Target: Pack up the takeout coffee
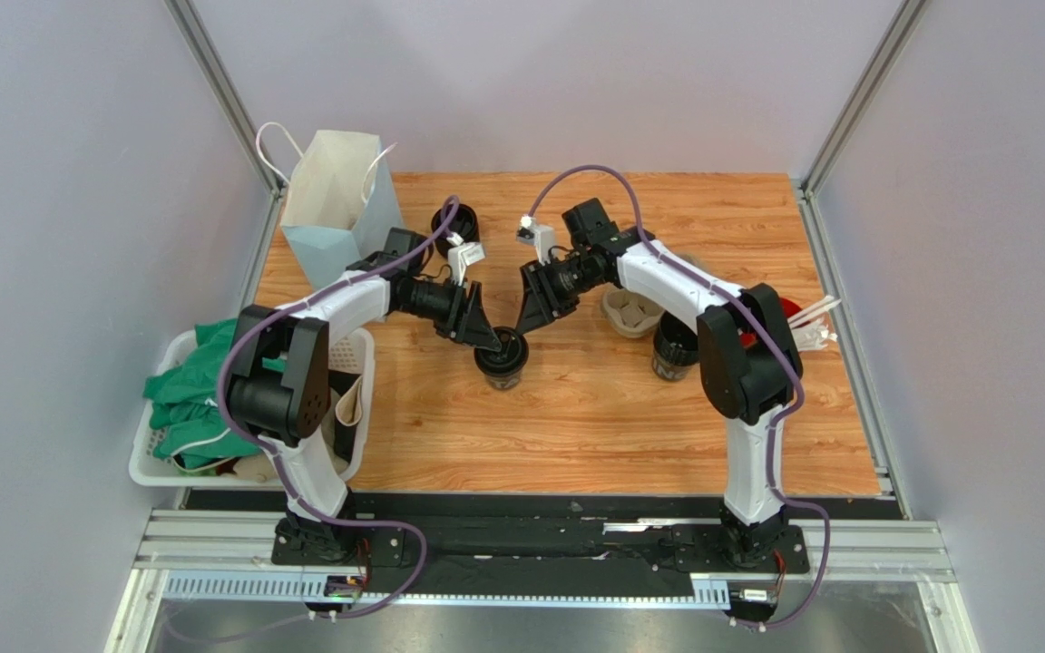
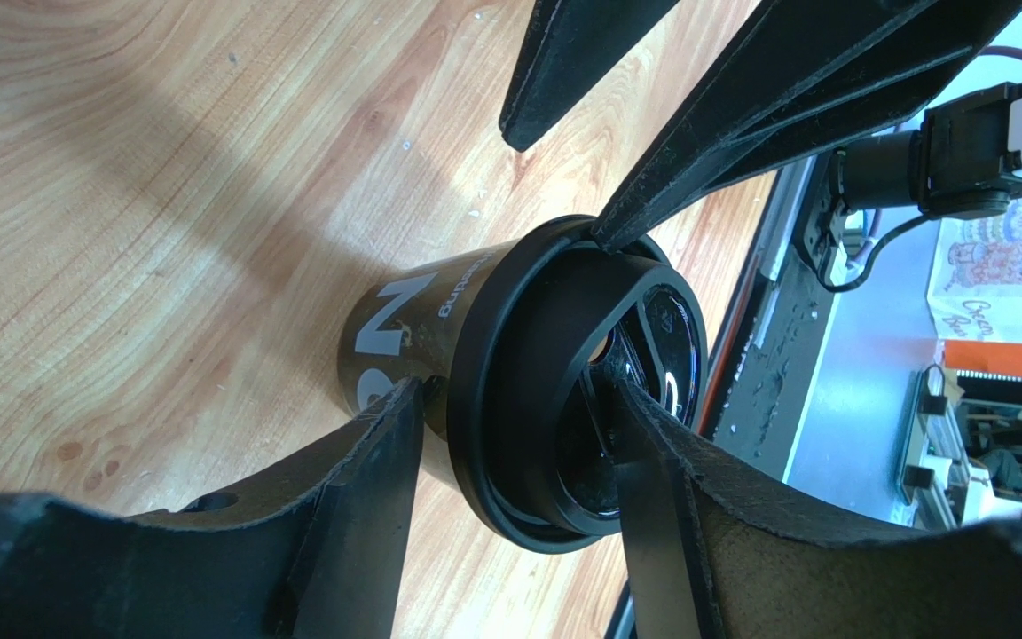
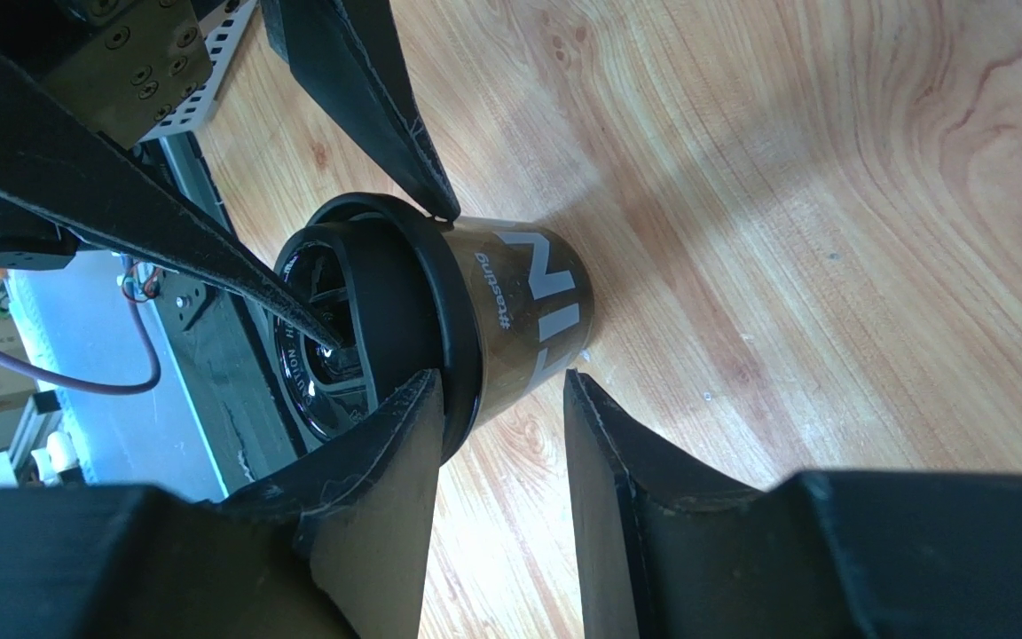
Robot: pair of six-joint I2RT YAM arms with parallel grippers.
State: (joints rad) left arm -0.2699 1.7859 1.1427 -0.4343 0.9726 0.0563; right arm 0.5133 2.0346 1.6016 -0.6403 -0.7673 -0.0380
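Left gripper and right gripper meet at the takeout coffee, upright on the table, seen from above; the left wrist view shows the left jaws part open astride the lid rim; the right wrist view shows the right jaws open, one fingertip on that rim.

You're looking at a light wood-grain bench boxed in by plain pale grey walls, with slanting aluminium posts at the back corners, a slotted metal rail along its near edge, and soft, even light.
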